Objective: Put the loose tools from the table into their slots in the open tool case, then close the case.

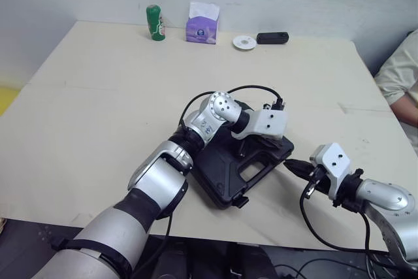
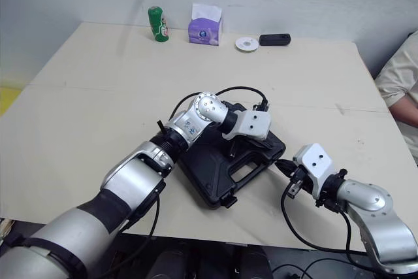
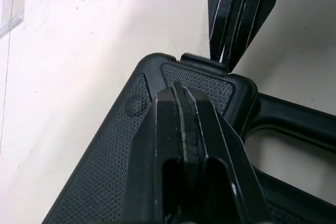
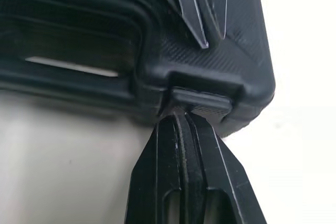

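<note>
Touching case latch [image 4: 202,104]: right gripper [image 4: 181,118] (closed tight)

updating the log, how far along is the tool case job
The black plastic tool case already looks closed. In hand: the left gripper, shut, rests on top of it while the right gripper, shut, pushes at the latch. Left, probably: snapping that latch home.

Lit bright and even, diffuse from overhead. Throws only soft, faint shadows on the pale table [image 1: 98,109], densest under the left arm [image 1: 163,181] and along the near edge of the tool case [image 1: 225,181]. Puts small glare spots on the arm's silver shells. Swallows surface detail on the black case in head views. Blows the table near-white in the left wrist view; leaves it shaded grey beside the case in the right wrist view.
</note>
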